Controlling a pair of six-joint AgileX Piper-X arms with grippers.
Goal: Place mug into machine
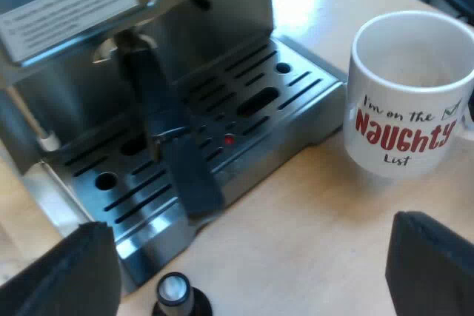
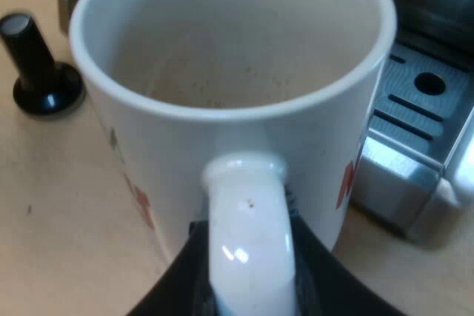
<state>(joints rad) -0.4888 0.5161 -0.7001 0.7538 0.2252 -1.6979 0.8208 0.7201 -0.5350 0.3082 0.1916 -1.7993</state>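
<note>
Left wrist view: the left claw (image 1: 250, 257) is spread wide and holds nothing, over the desk (image 1: 311, 212) by a black-knobbed tamper (image 1: 175, 294). The espresso machine (image 1: 185, 27) has its holder's dark handle (image 1: 159, 116) locked in above the drip tray (image 1: 296, 90). The mug (image 1: 407, 101) is just beside that tray, not on it.

Right wrist view: the right claw (image 2: 248, 286) appears closed around the mug's handle. The grasp looks done; carrying the mug onto the tray is left.

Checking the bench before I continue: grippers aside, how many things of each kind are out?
espresso machine: 1
metal holder: 1
mug: 1
tamper: 1
Total: 4
</note>
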